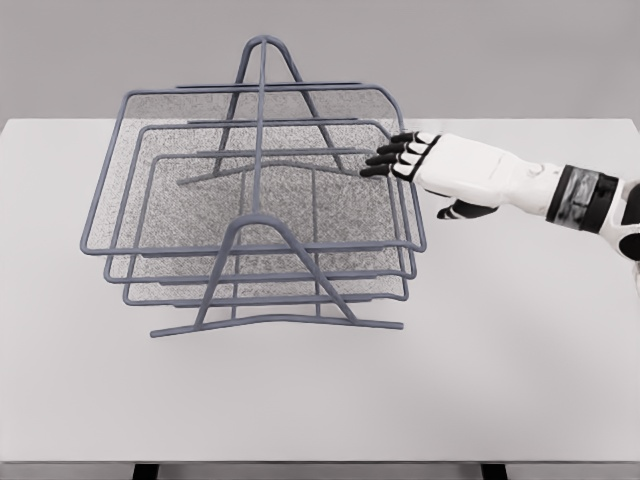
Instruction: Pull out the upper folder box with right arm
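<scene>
A grey wire-mesh folder rack (260, 290) with three stacked trays stands on the white table (500, 360), left of the middle. Its upper tray (250, 170) is the widest, and its right rim (405, 170) runs from back to front. My right hand (400, 160) reaches in from the right edge at the height of that rim. The dark fingertips (385, 158) are stretched out and lie at the rim's back right part, seemingly touching it. The thumb hangs below the palm and nothing is grasped. The left arm does not show.
Two arched wire frames (262, 60) carry the trays, one at the back and one at the front. The table's front edge (320, 463) runs along the bottom of the picture.
</scene>
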`<action>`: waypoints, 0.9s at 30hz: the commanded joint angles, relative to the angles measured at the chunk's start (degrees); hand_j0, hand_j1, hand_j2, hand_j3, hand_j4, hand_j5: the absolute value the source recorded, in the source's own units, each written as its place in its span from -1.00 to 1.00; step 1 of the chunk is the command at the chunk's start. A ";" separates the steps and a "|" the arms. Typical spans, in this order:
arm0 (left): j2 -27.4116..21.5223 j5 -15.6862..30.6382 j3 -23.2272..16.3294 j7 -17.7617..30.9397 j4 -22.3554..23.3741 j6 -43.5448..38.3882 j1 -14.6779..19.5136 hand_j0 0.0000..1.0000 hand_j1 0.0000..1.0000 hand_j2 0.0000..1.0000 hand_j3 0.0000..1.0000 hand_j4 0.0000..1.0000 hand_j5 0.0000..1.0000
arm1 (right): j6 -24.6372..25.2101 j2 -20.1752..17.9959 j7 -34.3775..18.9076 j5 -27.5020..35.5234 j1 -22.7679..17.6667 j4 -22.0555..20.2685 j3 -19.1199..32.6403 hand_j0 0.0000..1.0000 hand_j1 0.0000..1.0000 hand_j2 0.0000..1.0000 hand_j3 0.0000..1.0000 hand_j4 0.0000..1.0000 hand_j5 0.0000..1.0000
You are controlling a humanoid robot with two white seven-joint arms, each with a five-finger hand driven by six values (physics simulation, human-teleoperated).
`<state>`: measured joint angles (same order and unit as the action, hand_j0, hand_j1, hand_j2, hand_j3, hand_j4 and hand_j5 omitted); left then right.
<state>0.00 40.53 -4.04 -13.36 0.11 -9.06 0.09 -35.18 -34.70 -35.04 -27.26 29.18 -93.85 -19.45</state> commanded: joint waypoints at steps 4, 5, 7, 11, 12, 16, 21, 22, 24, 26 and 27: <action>0.00 -0.01 -0.09 0.00 0.06 0.01 0.00 1.00 1.00 1.00 1.00 1.00 1.00 | 0.18 -0.20 0.04 -0.16 -1.76 0.51 -0.41 1.00 1.00 1.00 1.00 1.00 1.00; 0.00 -0.01 -0.09 0.00 0.06 0.01 0.00 1.00 1.00 1.00 1.00 1.00 1.00 | 0.18 -0.28 0.04 -0.16 -2.29 0.60 -0.32 1.00 1.00 1.00 1.00 1.00 1.00; 0.00 -0.01 -0.09 0.00 0.06 0.01 0.00 1.00 1.00 1.00 1.00 1.00 1.00 | 0.18 -0.55 0.04 -0.34 -3.25 1.83 -0.50 1.00 1.00 1.00 1.00 1.00 1.00; 0.00 -0.01 -0.09 0.00 0.06 0.01 0.00 1.00 1.00 1.00 1.00 1.00 1.00 | 0.18 -5.56 0.04 -0.08 -2.81 1.83 1.96 1.00 1.00 1.00 1.00 1.00 1.00; 0.00 -0.01 -0.01 0.00 0.06 0.01 0.00 1.00 1.00 1.00 1.00 1.00 1.00 | 0.18 -7.23 0.04 -0.08 -2.81 2.18 2.23 1.00 1.00 1.00 1.00 1.00 1.00; 0.00 -0.01 -0.01 0.00 0.06 0.01 0.00 1.00 1.00 1.00 1.00 1.00 1.00 | 0.18 -10.39 0.04 -0.08 -3.43 2.27 2.23 1.00 1.00 1.00 1.00 1.00 1.00; 0.00 -0.01 -0.01 0.00 0.06 0.01 0.00 1.00 1.00 1.00 1.00 1.00 1.00 | 0.18 -12.59 0.04 -0.08 -3.52 3.15 2.32 1.00 1.00 1.00 1.00 1.00 1.00; 0.00 -0.01 -0.09 0.00 0.06 0.01 0.00 1.00 1.00 1.00 1.00 1.00 1.00 | 0.18 -13.20 0.04 -0.08 -3.52 3.15 2.32 1.00 1.00 1.00 1.00 1.00 1.00; 0.00 -0.01 -0.01 0.00 -0.03 0.01 0.00 1.00 1.00 1.00 1.00 1.00 1.00 | 0.18 -13.91 0.04 0.10 -3.69 4.20 2.49 1.00 1.00 1.00 1.00 1.00 1.00; 0.00 -0.01 -0.01 0.00 0.06 0.01 0.00 1.00 1.00 1.00 1.00 1.00 1.00 | 0.18 -15.14 0.04 0.10 -4.13 4.29 2.49 1.00 1.00 1.00 1.00 1.00 1.00; 0.00 -0.01 -0.01 0.00 0.06 0.01 0.00 1.00 1.00 1.00 1.00 1.00 1.00 | 0.18 -16.10 0.04 0.19 -4.75 4.29 2.93 1.00 1.00 1.00 1.00 1.00 1.00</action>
<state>0.00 40.53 -4.02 -13.37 0.13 -9.06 0.09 -32.89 -49.18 -34.60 -13.07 22.95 -91.33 -16.41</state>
